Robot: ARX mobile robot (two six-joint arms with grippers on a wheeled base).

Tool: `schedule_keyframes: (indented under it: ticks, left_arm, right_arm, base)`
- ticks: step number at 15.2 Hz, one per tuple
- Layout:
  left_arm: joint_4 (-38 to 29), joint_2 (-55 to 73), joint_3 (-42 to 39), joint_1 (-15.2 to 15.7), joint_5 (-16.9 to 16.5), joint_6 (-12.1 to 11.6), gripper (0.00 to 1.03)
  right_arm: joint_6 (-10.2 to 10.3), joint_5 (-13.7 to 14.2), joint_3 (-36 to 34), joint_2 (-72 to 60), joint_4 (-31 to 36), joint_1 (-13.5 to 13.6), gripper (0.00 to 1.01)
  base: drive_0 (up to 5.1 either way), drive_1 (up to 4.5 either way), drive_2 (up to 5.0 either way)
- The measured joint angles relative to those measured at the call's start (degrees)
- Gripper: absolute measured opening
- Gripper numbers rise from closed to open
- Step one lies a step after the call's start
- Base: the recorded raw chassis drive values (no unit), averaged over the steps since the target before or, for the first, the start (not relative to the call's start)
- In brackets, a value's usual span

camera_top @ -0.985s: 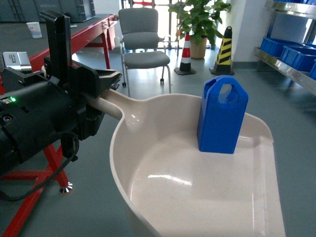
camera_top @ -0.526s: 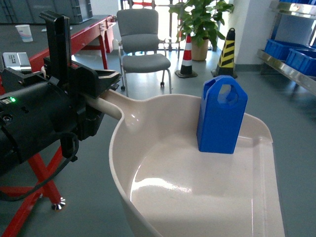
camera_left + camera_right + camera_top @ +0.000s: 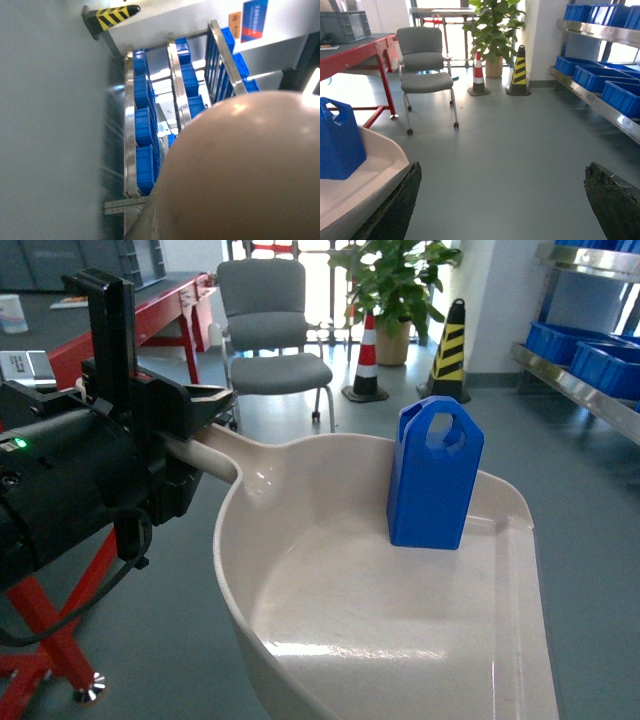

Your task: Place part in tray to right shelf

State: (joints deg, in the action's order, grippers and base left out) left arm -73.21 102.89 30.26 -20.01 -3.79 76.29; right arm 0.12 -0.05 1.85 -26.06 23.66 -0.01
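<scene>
Status: the part [image 3: 434, 476] stands upright inside the tray [image 3: 300, 540], against the far wall near the flat front lip, resting on its base with the pierced peak uppermost. Loading is therefore judged complete. The left gripper [image 3: 185, 415] is clamped on the tray's handle, which enters the black jaws at the left of the head view, and the tray is carried off the floor ahead of the robot. The right gripper [image 3: 502, 200] holds nothing; its 2 dark fingertips [image 3: 395, 210] stand well apart at the lower corners of the right wrist view, beside the tray's rim. Transport is judged to be under way and unfinished: the right shelf [image 3: 585, 365], with its blue crates [image 3: 590, 77], sits well apart from the tray at the right edge of the head view, across open grey floor. Remaining work: approach the shelf and deliver the part there. Hazard noted: the part is tall, unsecured and free-standing, so any jolt or tilt of the tray could topple it.
</scene>
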Motion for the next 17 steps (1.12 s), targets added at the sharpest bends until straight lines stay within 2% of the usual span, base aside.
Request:
schedule_keyframes:
  ticks: [9, 17]
  left_arm:
    - [-0.1, 0.0, 0.1, -0.8, -0.5, 0.0, 0.12]
    - [-0.1, 0.0, 0.1, -0.6, -0.5, 0.0, 0.12]
  right_arm:
    - [0.0, 0.0, 0.0, 0.3, 0.0, 0.0, 0.98]
    - [0.0, 0.0, 0.0, 0.3, 0.0, 0.0, 0.98]
  base:
    - [0.0, 4.28, -4.3]
    - [-1.6, -1.6, -1.6]
